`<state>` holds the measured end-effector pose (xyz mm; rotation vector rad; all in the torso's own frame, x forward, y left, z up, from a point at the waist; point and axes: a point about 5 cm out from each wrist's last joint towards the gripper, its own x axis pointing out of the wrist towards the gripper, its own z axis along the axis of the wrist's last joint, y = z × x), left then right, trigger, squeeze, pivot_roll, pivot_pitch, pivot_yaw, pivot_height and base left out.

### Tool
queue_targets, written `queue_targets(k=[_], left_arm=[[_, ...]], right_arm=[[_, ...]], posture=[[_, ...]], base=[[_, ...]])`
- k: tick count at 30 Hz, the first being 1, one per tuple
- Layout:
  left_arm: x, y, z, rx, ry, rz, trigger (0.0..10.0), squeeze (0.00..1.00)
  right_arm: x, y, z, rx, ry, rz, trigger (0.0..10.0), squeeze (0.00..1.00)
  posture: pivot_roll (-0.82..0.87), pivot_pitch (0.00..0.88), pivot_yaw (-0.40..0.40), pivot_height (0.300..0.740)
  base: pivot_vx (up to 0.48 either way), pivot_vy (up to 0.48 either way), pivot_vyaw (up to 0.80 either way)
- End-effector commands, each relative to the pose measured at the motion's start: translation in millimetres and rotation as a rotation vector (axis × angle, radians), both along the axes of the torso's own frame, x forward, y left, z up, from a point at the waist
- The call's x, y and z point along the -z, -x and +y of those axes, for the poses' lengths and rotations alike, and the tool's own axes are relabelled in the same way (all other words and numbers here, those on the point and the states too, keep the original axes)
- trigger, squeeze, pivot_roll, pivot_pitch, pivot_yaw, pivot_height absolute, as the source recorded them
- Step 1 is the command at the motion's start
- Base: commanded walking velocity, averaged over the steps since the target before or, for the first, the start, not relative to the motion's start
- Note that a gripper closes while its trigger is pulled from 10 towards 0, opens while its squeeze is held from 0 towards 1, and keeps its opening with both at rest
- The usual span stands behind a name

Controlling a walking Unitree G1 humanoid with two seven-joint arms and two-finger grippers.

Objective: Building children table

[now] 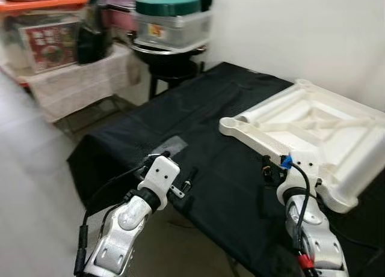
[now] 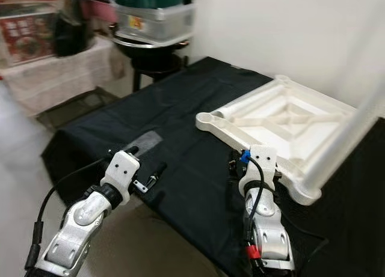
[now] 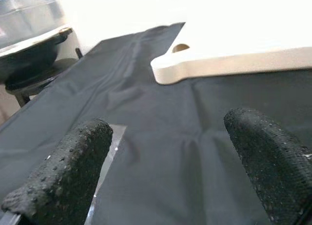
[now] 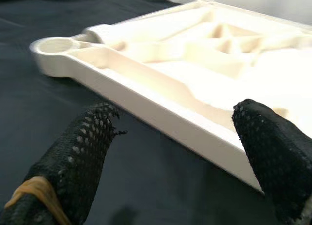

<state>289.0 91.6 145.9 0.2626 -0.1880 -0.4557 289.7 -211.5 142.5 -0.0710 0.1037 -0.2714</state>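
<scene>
The white plastic tabletop (image 1: 313, 130) lies upside down on the black cloth-covered table (image 1: 198, 115), at its right side, ribs and round corner sockets (image 4: 53, 45) facing up. A white leg (image 2: 343, 139) slants up from the tabletop's near right corner. My right gripper (image 1: 267, 169) is open just in front of the tabletop's near edge (image 4: 161, 112), nothing between its fingers (image 4: 83, 147). My left gripper (image 1: 180, 169) hovers open over the cloth near the table's front left edge, well apart from the tabletop (image 3: 229, 64). Its pads (image 3: 73, 161) are empty.
A grey patch (image 1: 169, 146) marks the cloth beside the left gripper. Behind the table a dark stool carries a pot and a lidded plastic box (image 1: 171, 24). Storage boxes on a cloth-draped shelf (image 1: 48, 42) stand at the back left. A white wall (image 1: 301, 30) runs behind the table.
</scene>
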Motion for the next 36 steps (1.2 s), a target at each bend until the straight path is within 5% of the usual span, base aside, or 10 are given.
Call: queue_targets(k=[1, 15, 23, 36], left_arm=[[4.1, -0.3, 4.2, -0.005, 0.006, 0.019, 10.0, 0.0], [3.9, -0.8, 3.8, 0.002, 0.011, 0.026, 10.0, 0.0], [1.5, -0.9, 3.9, 0.01, 0.002, -0.003, 10.0, 0.0], [-0.5, -1.0, 3.9, 0.031, 0.025, 0.002, 10.0, 0.0]], right_arm=[[0.6, -0.8, 4.2, -0.012, 0.007, 0.005, 10.0, 0.0], [0.8, -0.9, 4.6, -0.007, 0.005, 0.003, 10.0, 0.0], [1.1, -2.1, 5.5, -0.007, -0.003, 0.006, 10.0, 0.0], [3.3, -4.8, 8.1, -0.014, -0.01, 0.011, 10.0, 0.0]], posture=[[0.01, 0.0, -0.061, 0.74], [0.01, 0.0, -0.06, 0.74], [0.02, 0.0, -0.058, 0.74], [0.02, 0.0, -0.054, 0.74]], base=[[0.0, 0.3, 0.0], [0.0, 0.404, 0.0], [0.0, 0.0, 0.0], [0.275, 0.0, -0.8]])
